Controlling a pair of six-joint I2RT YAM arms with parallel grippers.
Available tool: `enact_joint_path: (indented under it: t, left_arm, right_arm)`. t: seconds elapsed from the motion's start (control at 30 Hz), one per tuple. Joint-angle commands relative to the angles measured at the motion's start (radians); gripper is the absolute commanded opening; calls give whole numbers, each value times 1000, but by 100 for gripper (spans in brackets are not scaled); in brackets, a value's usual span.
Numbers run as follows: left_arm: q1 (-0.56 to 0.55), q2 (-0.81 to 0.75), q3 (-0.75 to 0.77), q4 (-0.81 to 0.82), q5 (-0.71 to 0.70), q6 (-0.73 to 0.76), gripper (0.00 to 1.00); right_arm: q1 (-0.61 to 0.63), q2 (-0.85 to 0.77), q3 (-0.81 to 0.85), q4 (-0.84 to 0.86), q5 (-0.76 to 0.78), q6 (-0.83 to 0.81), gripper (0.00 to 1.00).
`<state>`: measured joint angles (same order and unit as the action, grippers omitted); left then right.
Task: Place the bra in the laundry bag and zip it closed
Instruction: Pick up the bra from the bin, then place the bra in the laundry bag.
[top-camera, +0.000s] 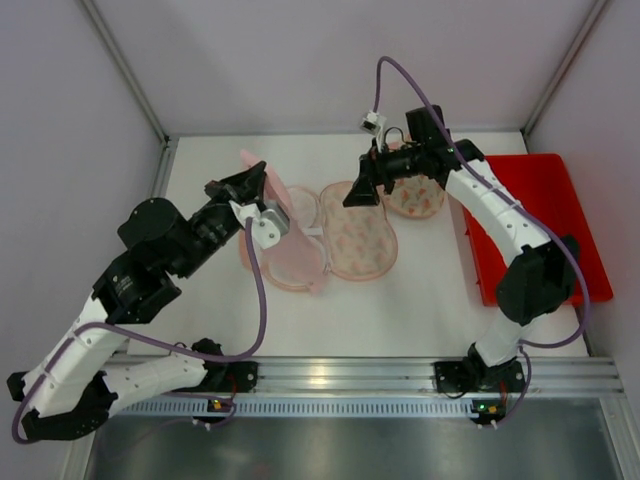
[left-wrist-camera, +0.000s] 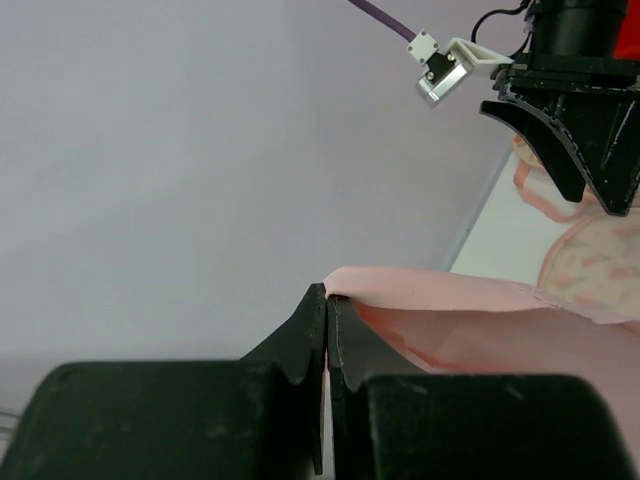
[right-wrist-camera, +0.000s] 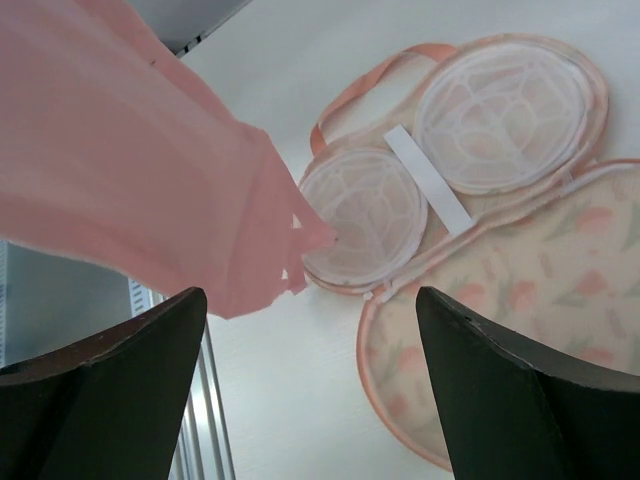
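Observation:
The pink bra (top-camera: 252, 170) hangs lifted at the back left of the table, its edge pinched in my left gripper (top-camera: 250, 195), which is shut on it. In the left wrist view the pink bra (left-wrist-camera: 450, 310) runs rightward from the closed gripper (left-wrist-camera: 327, 300). The laundry bag (top-camera: 360, 245) lies unzipped and spread flat, floral halves to the right, white mesh halves (right-wrist-camera: 500, 120) beside them. My right gripper (top-camera: 365, 190) hovers open over the bag's back edge, holding nothing. In its wrist view the bra (right-wrist-camera: 130, 170) hangs up left of the open gripper (right-wrist-camera: 310, 390).
A red bin (top-camera: 540, 220) stands at the table's right side, beside my right arm. White walls and metal frame posts close off the back and sides. An aluminium rail (top-camera: 400, 375) runs along the near edge by the arm bases.

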<state>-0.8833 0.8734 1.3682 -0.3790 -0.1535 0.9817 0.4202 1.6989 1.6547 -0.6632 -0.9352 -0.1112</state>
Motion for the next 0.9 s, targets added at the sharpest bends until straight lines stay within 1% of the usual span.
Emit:
enact_joint_path:
  t: [0.0, 0.1, 0.17, 0.27, 0.4, 0.5, 0.6, 0.73, 0.87]
  left_arm:
    - [17, -16, 40, -70, -31, -70, 0]
    - [29, -16, 52, -99, -34, -84, 0]
    - [29, -19, 52, -110, -46, -89, 0]
    - [32, -31, 68, -133, -40, -120, 0]
    - [61, -31, 101, -155, -40, -156, 0]
    - [89, -51, 124, -175, -12, -189, 0]
    - [128, -51, 164, -221, 6, -236, 0]
    - [167, -31, 276, -294, 51, -316, 0]
    - [193, -27, 315, -343, 61, -348, 0]
  right_arm:
    - [-1, -1, -12, 8, 19, -45, 87]
    - [-1, -4, -47, 31, -35, -42, 87]
    - [2, -18, -102, 95, -56, -13, 88]
    - [3, -65, -173, 149, -37, -4, 88]
    - [3, -67, -153, 59, -19, -67, 88]
    - [3, -71, -125, 13, 1, -103, 88]
    - [3, -85, -128, 2, 27, -123, 88]
    - [3, -99, -138, 2, 39, -122, 88]
    - [3, -111, -138, -10, 52, -128, 89]
